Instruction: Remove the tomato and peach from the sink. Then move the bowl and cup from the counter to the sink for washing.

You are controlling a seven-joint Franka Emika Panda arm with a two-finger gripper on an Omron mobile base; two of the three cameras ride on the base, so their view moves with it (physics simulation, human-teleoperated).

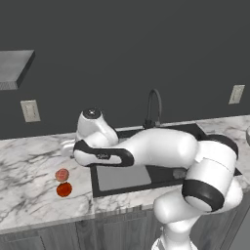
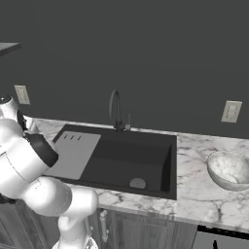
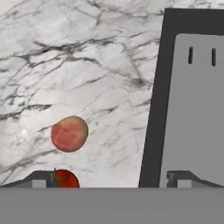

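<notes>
Tool [image 3: 111, 179] spread apart over counter [image 3: 87, 65], peach [image 3: 69, 133] beside tomato [image 3: 66, 179]

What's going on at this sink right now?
The peach and tomato already lie on the counter left of the sink. The open, empty gripper hangs over the counter near them. The bowl sits on the counter to the sink's right, not yet moved.
</notes>
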